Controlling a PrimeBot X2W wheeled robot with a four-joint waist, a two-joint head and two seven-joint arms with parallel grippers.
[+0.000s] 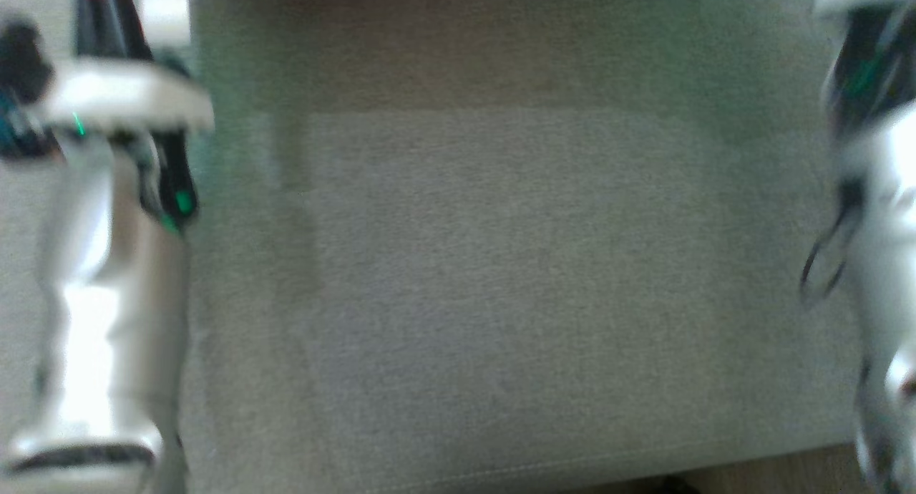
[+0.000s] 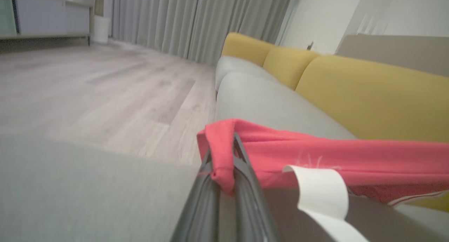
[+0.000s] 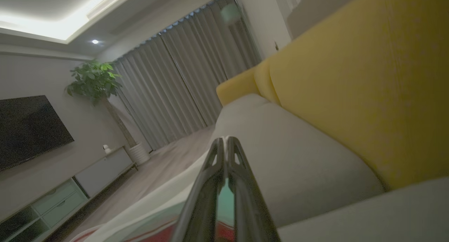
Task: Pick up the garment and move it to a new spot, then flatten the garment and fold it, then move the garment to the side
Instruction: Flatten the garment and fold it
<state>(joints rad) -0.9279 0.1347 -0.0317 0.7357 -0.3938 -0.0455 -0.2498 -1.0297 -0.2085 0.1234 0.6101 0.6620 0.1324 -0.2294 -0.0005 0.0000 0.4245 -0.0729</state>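
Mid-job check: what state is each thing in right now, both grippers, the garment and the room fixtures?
left gripper: shut on the red garment.
right gripper: shut on the red garment.
red garment: bunched in the grip, spread out sideways, white label curled.
curtains: drawn shut.
television: screen dark.
ceiling light: lit.

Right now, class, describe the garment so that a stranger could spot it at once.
Find the grey sofa with yellow back cushions. Over its seat, a red garment hangs pinched in the left fingers; nothing else nearby is red.
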